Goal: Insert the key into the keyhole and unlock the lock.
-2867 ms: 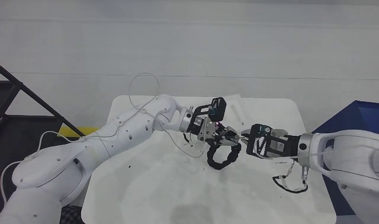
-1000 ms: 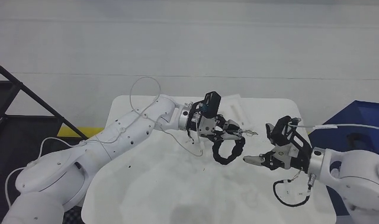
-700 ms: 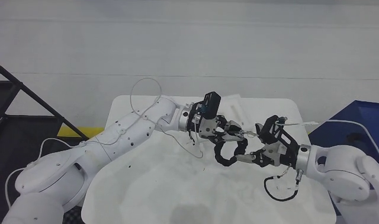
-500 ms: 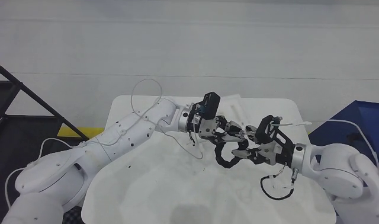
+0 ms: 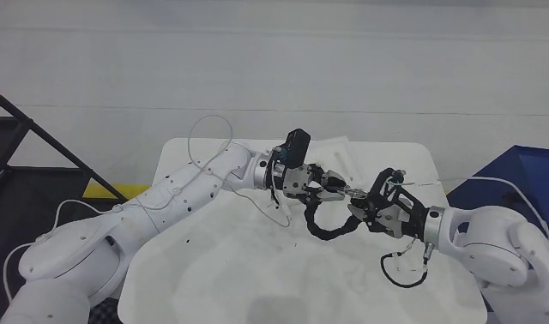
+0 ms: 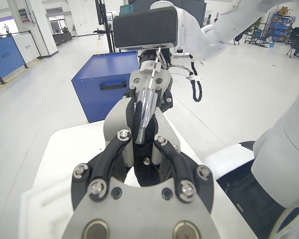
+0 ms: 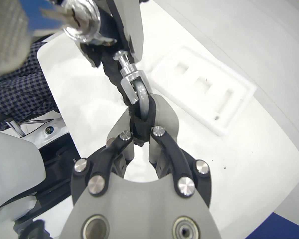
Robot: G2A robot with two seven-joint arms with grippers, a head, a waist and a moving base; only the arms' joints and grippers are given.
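Note:
My left gripper is shut on the silver lock cylinder, held above the table. The key, with a silver head, sits in the keyhole on the cylinder's face; its ring hangs off the end. The lock's black cable loops down below both grippers. My right gripper is shut on the cable's end, just behind the chrome clevis and pin. In the top view the left gripper and right gripper meet over the table's middle.
The white table lies under both arms. A white foam tray with rectangular recesses sits at the table's back edge, behind the grippers. A blue cabinet stands off the right side.
The right gripper let go of the key, leaving it in the lock, drew back open to the right, then came back in and shut on the cable's end. The left gripper rose and turned a little.

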